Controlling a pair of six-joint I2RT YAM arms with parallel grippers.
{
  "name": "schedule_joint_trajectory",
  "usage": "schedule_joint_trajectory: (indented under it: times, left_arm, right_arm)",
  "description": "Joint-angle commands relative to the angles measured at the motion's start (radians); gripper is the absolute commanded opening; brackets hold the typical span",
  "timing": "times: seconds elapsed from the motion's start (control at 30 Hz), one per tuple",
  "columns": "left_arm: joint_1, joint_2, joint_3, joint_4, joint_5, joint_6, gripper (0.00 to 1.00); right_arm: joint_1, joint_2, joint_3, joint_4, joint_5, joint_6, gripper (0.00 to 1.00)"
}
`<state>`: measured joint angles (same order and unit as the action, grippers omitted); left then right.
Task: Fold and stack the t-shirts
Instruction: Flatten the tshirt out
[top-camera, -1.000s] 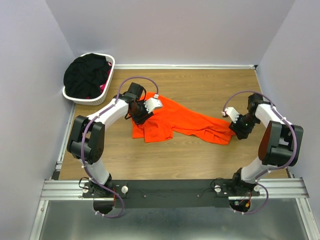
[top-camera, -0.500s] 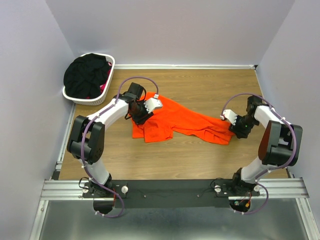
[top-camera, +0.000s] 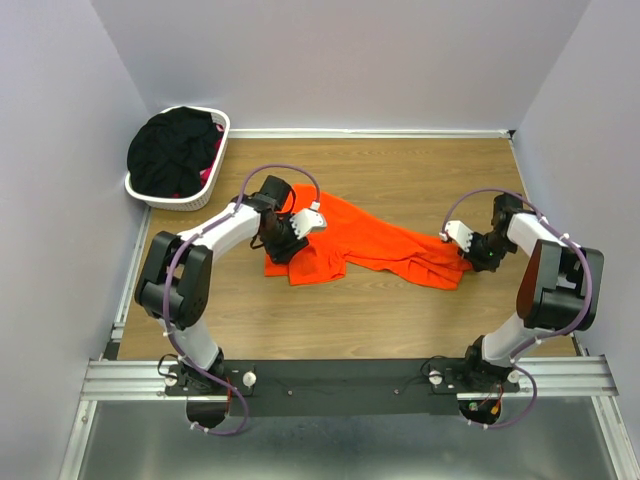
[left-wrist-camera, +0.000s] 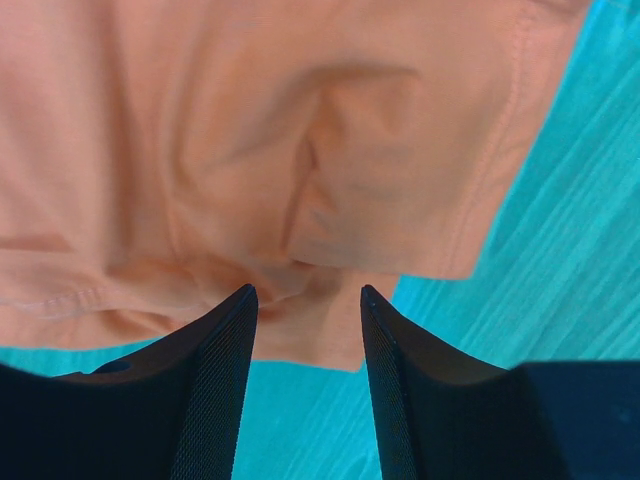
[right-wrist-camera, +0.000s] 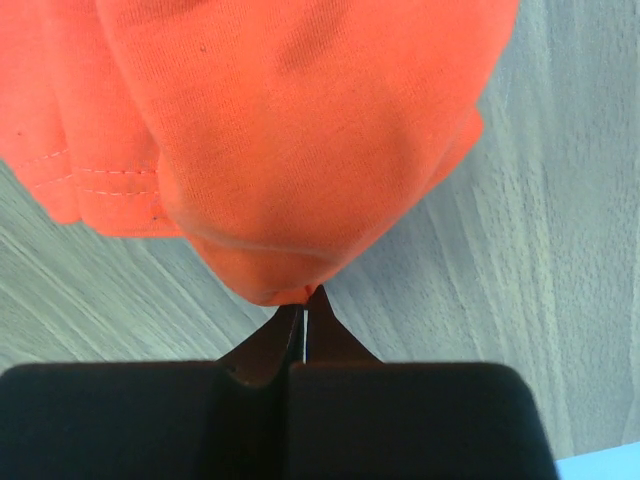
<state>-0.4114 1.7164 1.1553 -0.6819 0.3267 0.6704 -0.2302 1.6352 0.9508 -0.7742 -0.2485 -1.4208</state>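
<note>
A bright orange t-shirt (top-camera: 370, 243) lies crumpled across the middle of the wooden table. My left gripper (top-camera: 284, 238) hangs over its left end. In the left wrist view the left gripper (left-wrist-camera: 306, 298) is open, its dark fingers (left-wrist-camera: 222, 370) straddling a folded hem of the orange t-shirt (left-wrist-camera: 300, 150) with nothing pinched. My right gripper (top-camera: 468, 251) sits at the shirt's right end. In the right wrist view the right gripper (right-wrist-camera: 304, 298) is shut, its tips pinching the edge of the orange t-shirt (right-wrist-camera: 290, 140). Black t-shirts (top-camera: 172, 150) and a bit of pink cloth (top-camera: 208, 172) fill the basket.
A white plastic laundry basket (top-camera: 218, 132) stands at the back left corner against the wall. Lilac walls close in the table on the left, back and right. Bare wood (top-camera: 400, 320) lies between the shirt and the arm bases.
The right gripper has stayed at the shirt's right end and shut on its edge. The left gripper has shifted a little nearer along the shirt's left end, staying open.
</note>
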Motion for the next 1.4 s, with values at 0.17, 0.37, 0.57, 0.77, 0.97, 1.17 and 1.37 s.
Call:
schedule_joint_trajectory:
  times: [0.17,0.37,0.57,0.77,0.97,1.17,1.37]
  left_arm:
    - [-0.012,-0.069,-0.015,-0.045,0.018,0.024,0.54]
    - [-0.116,-0.149,-0.117,0.014,-0.034,0.047,0.54]
    - [-0.237,-0.138,-0.2,0.084,-0.118,0.037,0.51]
    - [-0.242,-0.089,-0.181,0.119,-0.179,0.023,0.51]
    - [-0.244,-0.057,-0.192,0.134,-0.207,0.027,0.51]
    - [-0.251,-0.044,-0.229,0.146,-0.218,0.035,0.32]
    - [-0.25,-0.103,-0.201,0.105,-0.235,0.037,0.04]
  right_arm:
    - [-0.004,-0.049,0.118,-0.123,-0.012,0.019,0.0]
    - [-0.004,-0.018,0.189,-0.186,0.005,0.069,0.01]
    - [-0.006,0.015,0.215,-0.22,0.003,0.125,0.01]
    - [-0.006,0.011,0.21,-0.226,0.008,0.131,0.01]
    - [-0.006,0.026,0.22,-0.224,0.012,0.128,0.01]
    - [-0.006,0.026,0.22,-0.226,0.011,0.134,0.0]
    - [-0.014,0.017,0.227,-0.226,0.003,0.152,0.01]
